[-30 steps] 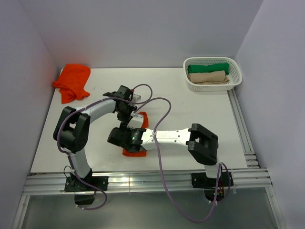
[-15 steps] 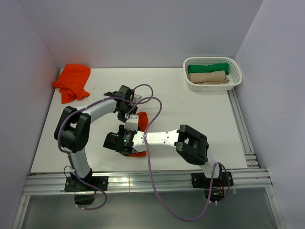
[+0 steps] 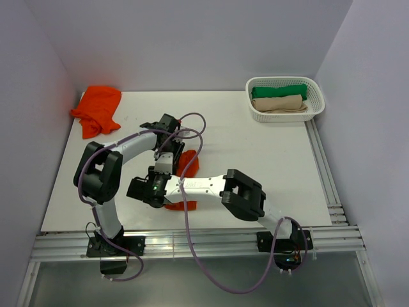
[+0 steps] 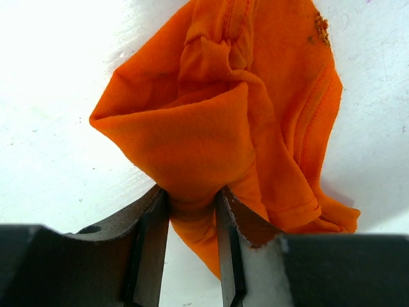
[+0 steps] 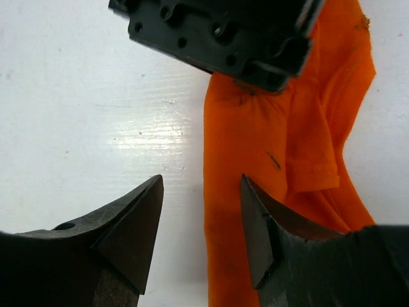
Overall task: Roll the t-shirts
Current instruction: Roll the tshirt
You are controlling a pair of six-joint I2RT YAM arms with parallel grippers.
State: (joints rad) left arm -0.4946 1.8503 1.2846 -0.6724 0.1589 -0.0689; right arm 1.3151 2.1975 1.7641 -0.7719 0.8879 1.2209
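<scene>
The left gripper (image 4: 192,211) reaches mid-table, clamped on a bunched orange t-shirt (image 4: 255,128) lying there. The right gripper (image 5: 201,236) hovers low beside it, jaws apart (bare table (image 5: 77,115) leftward).

No legible text, label, brand, number or sign is appearing on any surface in the top, left wrist or right wrist views.
</scene>
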